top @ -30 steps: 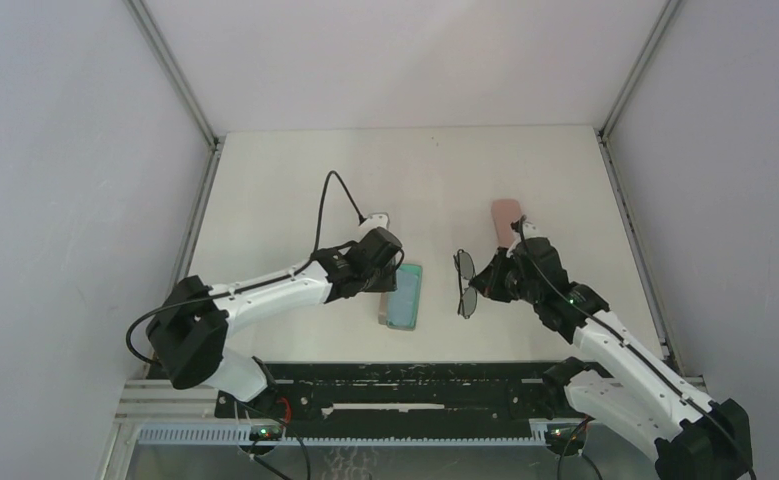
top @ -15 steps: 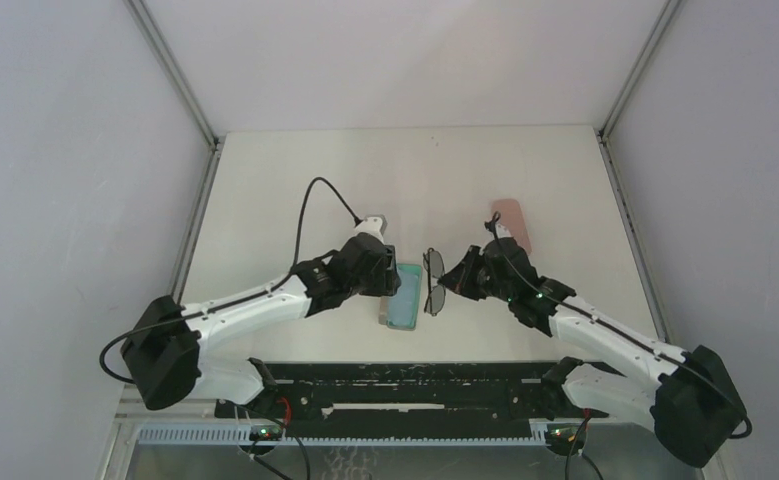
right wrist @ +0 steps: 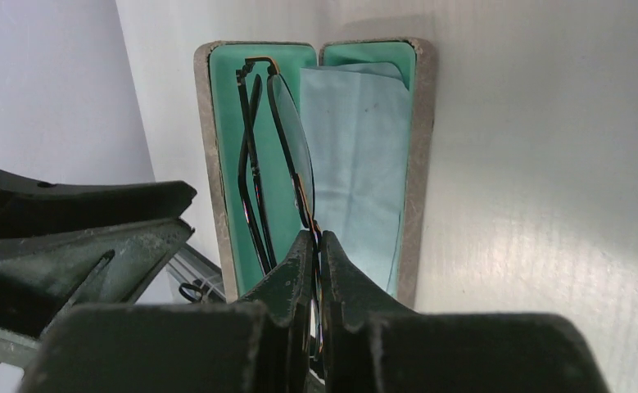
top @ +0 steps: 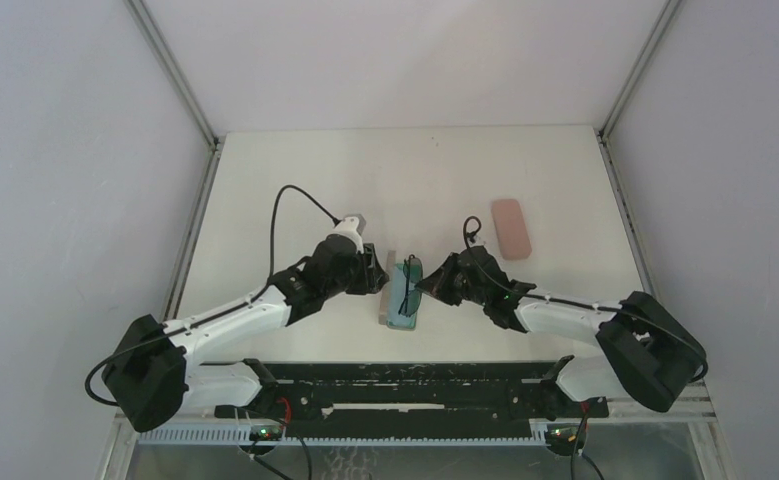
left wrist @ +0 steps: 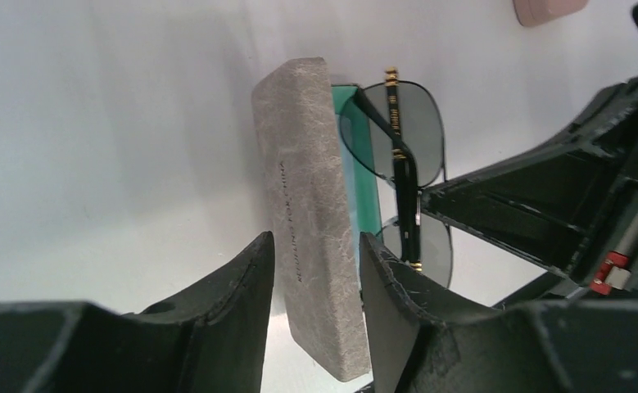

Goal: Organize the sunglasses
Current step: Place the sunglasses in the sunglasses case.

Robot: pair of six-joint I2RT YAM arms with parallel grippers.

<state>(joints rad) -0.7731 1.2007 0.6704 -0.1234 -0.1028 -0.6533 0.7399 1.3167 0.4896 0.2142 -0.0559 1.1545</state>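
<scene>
Right gripper [right wrist: 315, 241] pinches the thin black wire sunglasses [right wrist: 292, 147] tight: lay them flat in the open grey case [right wrist: 203, 147]. Left gripper [left wrist: 317, 241] sits around its lid [left wrist: 307, 180]; I can't tell if it holds.

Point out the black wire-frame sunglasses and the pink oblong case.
Black wire-frame sunglasses [right wrist: 295, 155]: right wrist view, on a lens.
Pink oblong case [top: 512, 227]: top external view, centre of its top.

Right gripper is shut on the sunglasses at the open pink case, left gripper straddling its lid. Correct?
Wrong case. The open one is the grey case with green lining, as the right wrist view shows; the pink case lies shut and apart. The rest stands: the right gripper is shut on the sunglasses, and the left gripper straddles the lid.
</scene>
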